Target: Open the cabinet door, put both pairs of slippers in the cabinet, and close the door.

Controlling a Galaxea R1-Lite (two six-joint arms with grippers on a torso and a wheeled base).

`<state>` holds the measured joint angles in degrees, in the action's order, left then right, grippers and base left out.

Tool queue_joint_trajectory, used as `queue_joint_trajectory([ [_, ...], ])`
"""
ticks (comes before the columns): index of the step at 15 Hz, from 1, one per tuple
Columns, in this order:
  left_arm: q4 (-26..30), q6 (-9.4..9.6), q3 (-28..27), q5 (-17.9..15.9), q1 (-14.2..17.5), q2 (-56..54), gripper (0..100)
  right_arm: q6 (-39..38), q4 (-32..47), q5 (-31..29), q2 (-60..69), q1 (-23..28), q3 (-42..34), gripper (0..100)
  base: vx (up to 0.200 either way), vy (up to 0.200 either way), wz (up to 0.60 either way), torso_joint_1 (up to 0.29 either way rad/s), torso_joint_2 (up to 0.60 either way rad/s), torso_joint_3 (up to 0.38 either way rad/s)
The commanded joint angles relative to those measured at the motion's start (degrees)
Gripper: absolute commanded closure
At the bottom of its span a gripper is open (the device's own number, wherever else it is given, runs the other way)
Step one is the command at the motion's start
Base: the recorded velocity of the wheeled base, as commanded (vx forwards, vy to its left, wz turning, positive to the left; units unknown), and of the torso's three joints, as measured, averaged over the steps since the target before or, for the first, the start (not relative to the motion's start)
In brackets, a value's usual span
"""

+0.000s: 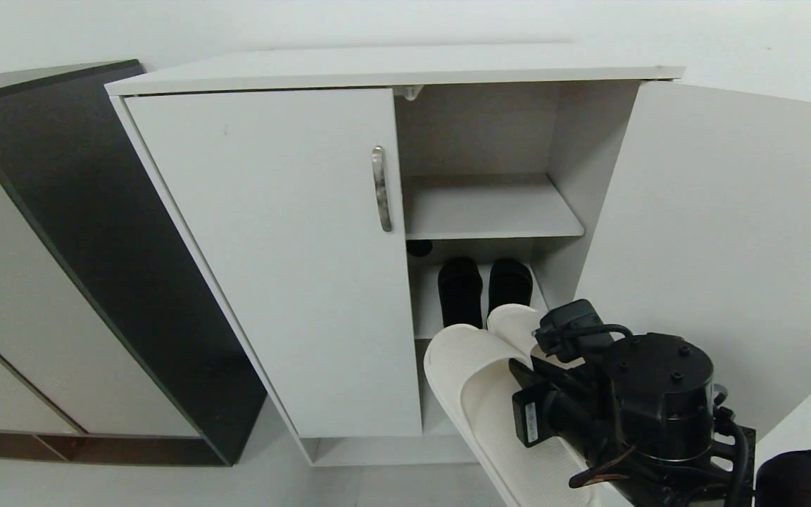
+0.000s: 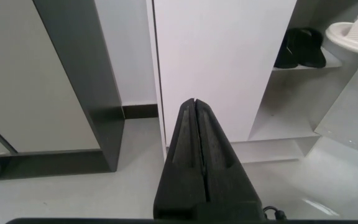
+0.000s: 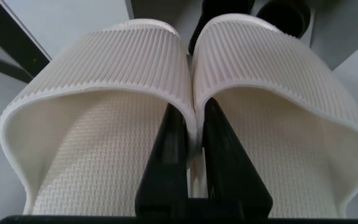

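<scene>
Between the right gripper's (image 3: pixel 195 127) nearly closed fingers sit the inner edges of the white slippers (image 3: pixel 104 87), apparently both pinched together. Just beyond their toes, the black slippers (image 1: pixel 483 285) lie on a shelf (image 1: pixel 425 310) inside the cabinet (image 1: pixel 377 67), whose right door (image 1: pixel 715 232) is open. The left gripper (image 2: pixel 195 107) has its fingers pressed together on nothing.

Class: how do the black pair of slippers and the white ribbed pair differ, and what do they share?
The black pair of slippers sits on a shelf in the cabinet; the white ribbed pair is outside, before the opening. The black pair rests free; the white pair is pinched by the right gripper. Both lie side by side.
</scene>
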<state>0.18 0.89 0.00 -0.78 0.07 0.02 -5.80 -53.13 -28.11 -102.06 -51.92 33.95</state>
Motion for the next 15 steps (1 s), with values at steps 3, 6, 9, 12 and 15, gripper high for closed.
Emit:
queue_joint_trajectory([
  [3,0.0,-0.01,0.0,0.0,0.0,0.1,100,0.0,0.0,0.0,-0.3,0.1,0.1,100,0.0,0.0,0.0,-0.003,0.05,0.044],
  [6,0.0,-0.01,0.0,0.0,0.0,0.1,100,1.1,-0.1,-0.7,-1.7,-0.1,-0.4,100,0.0,0.0,0.0,0.0,0.0,0.0],
  [9,0.0,-0.01,0.0,0.0,0.0,0.1,100,0.9,3.2,-3.8,-1.6,-2.2,6.4,100,0.0,0.0,0.0,0.0,0.0,0.0],
  [12,0.0,-0.01,0.0,0.0,0.0,0.1,100,-6.2,21.2,-10.7,1.3,-3.5,16.7,100,0.0,0.0,0.0,0.0,0.0,0.0],
  [15,0.0,0.34,0.0,0.0,0.0,0.1,100,-10.7,37.0,-21.0,2.7,-4.8,27.9,100,0.0,0.0,0.0,0.0,0.0,0.0],
])
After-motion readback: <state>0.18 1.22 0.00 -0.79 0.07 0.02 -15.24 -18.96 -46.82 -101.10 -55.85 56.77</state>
